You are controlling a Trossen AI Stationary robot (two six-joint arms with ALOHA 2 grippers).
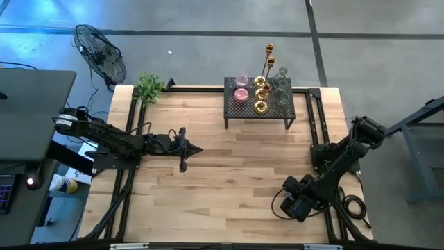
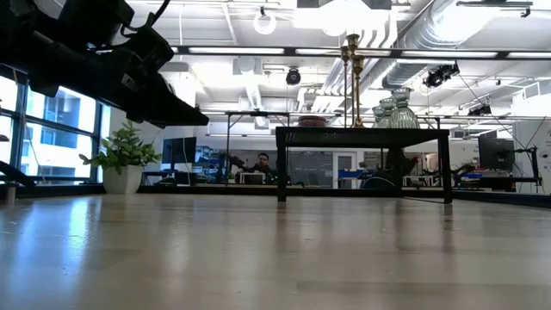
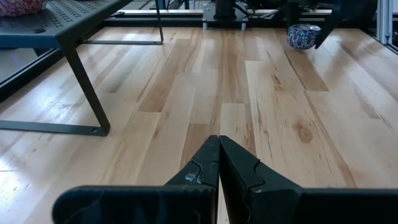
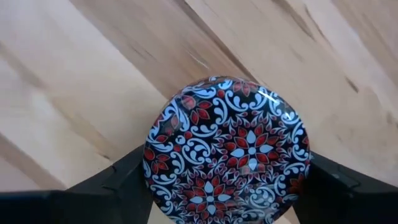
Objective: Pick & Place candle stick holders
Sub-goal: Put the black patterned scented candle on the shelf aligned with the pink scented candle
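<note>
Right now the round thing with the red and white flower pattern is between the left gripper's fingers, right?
Not quite. The patterned round thing sits between the right gripper's fingers, as the right wrist view shows. The left gripper is shut and empty over bare table.

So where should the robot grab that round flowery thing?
Across its widest middle, from straight above. The patterned holder is round and domed, so pads higher up would likely slip. The right gripper straddles it, a finger on each side. The left gripper waits mid-table.
</note>
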